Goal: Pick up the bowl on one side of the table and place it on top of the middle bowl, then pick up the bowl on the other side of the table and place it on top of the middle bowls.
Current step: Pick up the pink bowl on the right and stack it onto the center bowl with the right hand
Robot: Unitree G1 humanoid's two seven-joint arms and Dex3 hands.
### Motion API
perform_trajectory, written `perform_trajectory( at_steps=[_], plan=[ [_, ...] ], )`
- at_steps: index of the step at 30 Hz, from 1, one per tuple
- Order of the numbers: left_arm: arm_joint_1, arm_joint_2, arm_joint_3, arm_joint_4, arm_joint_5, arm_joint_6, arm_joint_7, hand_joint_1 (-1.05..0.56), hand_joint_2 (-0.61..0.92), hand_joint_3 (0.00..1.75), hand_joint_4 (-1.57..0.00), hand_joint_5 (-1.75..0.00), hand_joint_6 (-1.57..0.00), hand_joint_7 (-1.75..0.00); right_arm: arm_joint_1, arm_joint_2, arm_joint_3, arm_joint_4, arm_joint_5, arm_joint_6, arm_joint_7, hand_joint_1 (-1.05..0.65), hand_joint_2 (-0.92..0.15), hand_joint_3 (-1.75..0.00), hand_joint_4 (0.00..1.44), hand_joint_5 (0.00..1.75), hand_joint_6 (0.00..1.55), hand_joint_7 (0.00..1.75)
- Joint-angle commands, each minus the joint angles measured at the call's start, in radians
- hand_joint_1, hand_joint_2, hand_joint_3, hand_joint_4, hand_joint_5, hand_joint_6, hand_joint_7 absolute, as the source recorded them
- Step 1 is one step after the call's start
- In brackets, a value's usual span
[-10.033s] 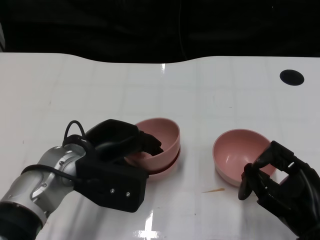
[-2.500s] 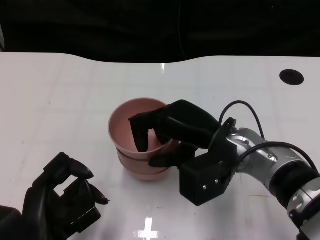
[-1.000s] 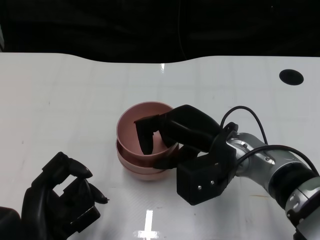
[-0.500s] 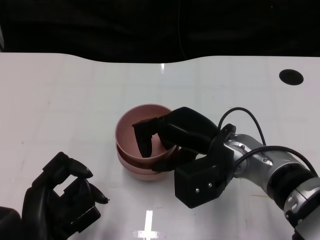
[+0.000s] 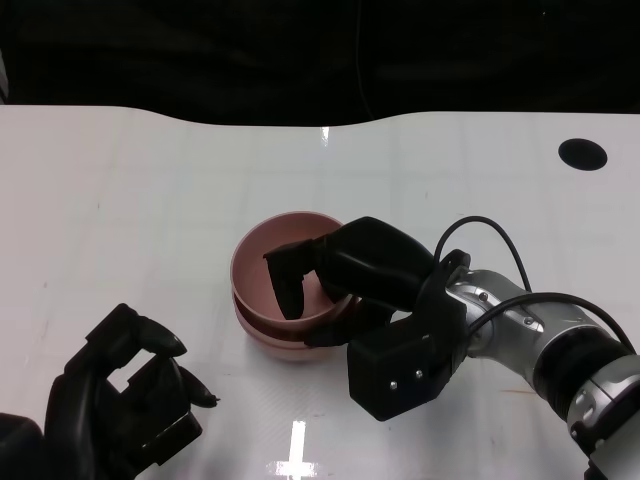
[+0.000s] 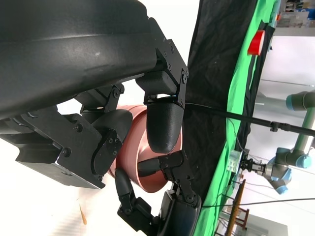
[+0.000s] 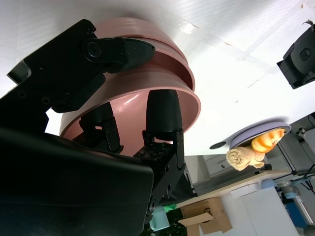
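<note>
Head view | right hand (image 5: pixel 362 268) fingers (image 5: pixel 288 285) inside, gripping top bowl (image 5: pixel 262 275) rim

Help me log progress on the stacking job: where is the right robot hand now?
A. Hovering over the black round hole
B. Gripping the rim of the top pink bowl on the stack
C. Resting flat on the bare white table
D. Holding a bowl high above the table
B: the right robot hand has fingers inside and outside the rim of the top pink bowl, which sits nested on the pink bowl stack.
</note>
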Motion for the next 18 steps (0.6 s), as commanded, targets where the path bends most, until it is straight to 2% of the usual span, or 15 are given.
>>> perform_trajectory(
  at_steps=[1,18],
  plan=[
    [0.007,0.003,0.002,-0.006,-0.006,-0.007,0.001,0.07,0.56,1.42,-0.80,-1.75,-0.66,-1.75,-0.004,-0.005,0.001,0.003,0.004,0.000,-0.003,-0.17,-0.74,-0.65,0.85,1.75,0.69,1.75],
    [0.006,0.005,0.003,-0.007,-0.005,-0.003,0.006,0.07,0.57,1.41,-0.80,-1.75,-0.65,-1.75,-0.006,-0.004,0.011,0.001,0.002,0.009,-0.007,-0.18,-0.75,-0.62,0.84,1.75,0.68,1.75]
  ],
)
